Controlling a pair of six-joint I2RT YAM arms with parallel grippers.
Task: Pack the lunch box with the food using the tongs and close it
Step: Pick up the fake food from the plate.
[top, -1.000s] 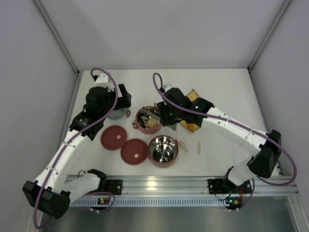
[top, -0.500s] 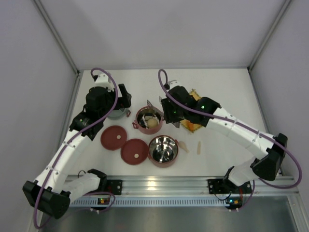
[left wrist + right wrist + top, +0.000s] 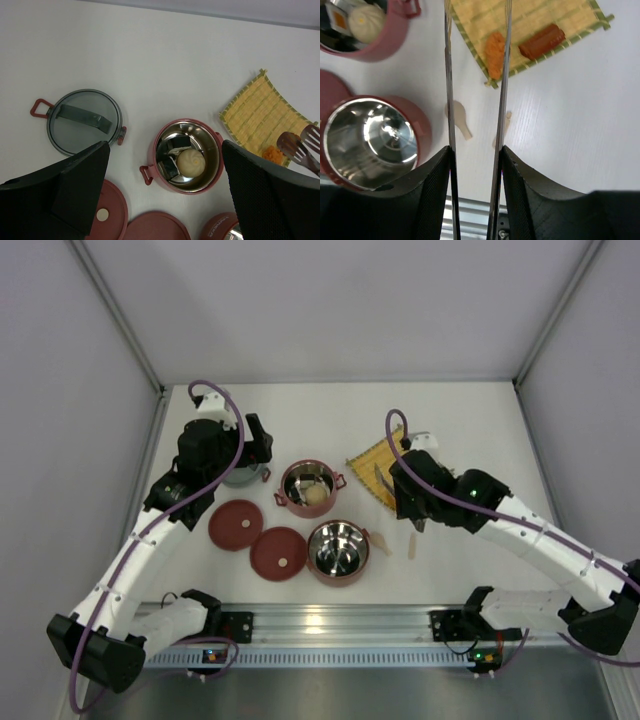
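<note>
My right gripper (image 3: 476, 150) is shut on the tongs (image 3: 448, 90), whose two slim arms reach over the yellow mat's near corner. The tong tips (image 3: 300, 144) hang empty, close to an orange slab (image 3: 495, 48). A darker slab (image 3: 542, 41) lies beside it on the mat (image 3: 372, 458). One lunch box bowl (image 3: 216, 150) holds two black-wrapped rolls (image 3: 176, 145) and a pale round piece (image 3: 191, 162). The other bowl (image 3: 338, 551) is empty and shiny. Two maroon lids (image 3: 236, 524) lie flat left of it. My left gripper (image 3: 165, 145) hovers open, high above the grey lid.
A grey lid with a strap handle (image 3: 84, 121) lies left of the filled bowl. A beige spoon (image 3: 460, 117) and a short stick (image 3: 508, 120) lie between the mat and the aluminium rail (image 3: 330, 625). Walls close in the table's left, back and right.
My right arm has swung right with the tongs, from over the filled bowl to the yellow mat's near corner. The left arm has not moved.
</note>
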